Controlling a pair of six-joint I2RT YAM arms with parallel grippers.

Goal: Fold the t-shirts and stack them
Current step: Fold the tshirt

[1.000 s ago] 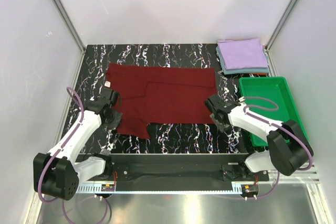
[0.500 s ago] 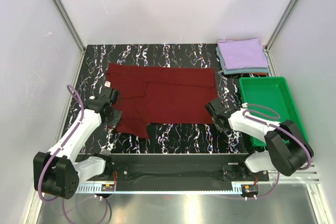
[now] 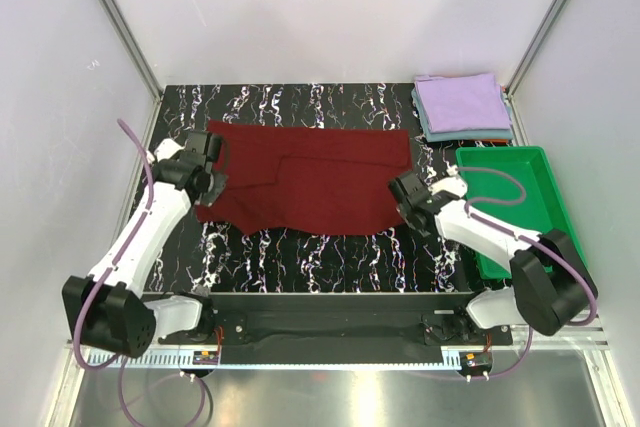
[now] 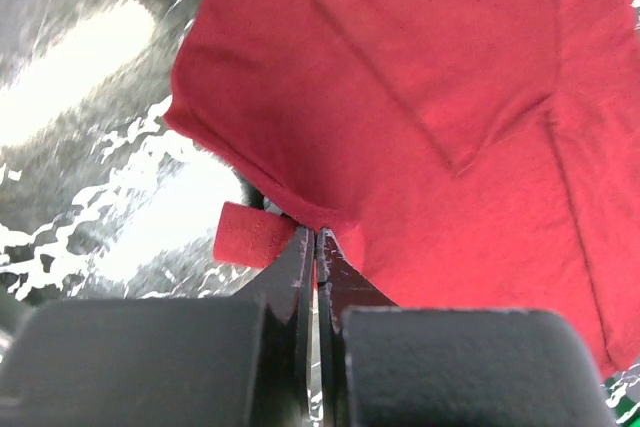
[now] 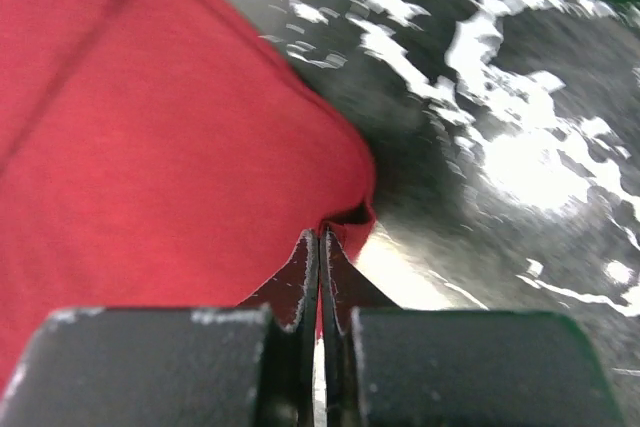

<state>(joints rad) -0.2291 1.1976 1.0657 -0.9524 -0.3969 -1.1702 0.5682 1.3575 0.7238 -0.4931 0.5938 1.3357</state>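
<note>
A dark maroon t-shirt (image 3: 310, 175) lies spread across the middle of the black marbled table (image 3: 330, 247). My left gripper (image 3: 207, 185) is at its near left edge, shut on a pinch of the maroon cloth (image 4: 316, 237), and a small fold hangs beside the fingers (image 4: 290, 267). At the near right corner of the shirt my right gripper (image 3: 404, 199) is shut on the cloth (image 5: 320, 235). Folded t-shirts are stacked at the far right corner, a lavender one (image 3: 462, 101) on top of a grey-blue one (image 3: 432, 131).
A green plastic tray (image 3: 520, 162) stands at the right edge of the table, next to my right arm, with a cable looping over it. White walls and metal posts close in the table's left, far and right sides.
My right gripper has shut on the shirt's near right corner. My left gripper has carried the near left edge away from me, so the sleeve part that hung toward me is drawn up.
</note>
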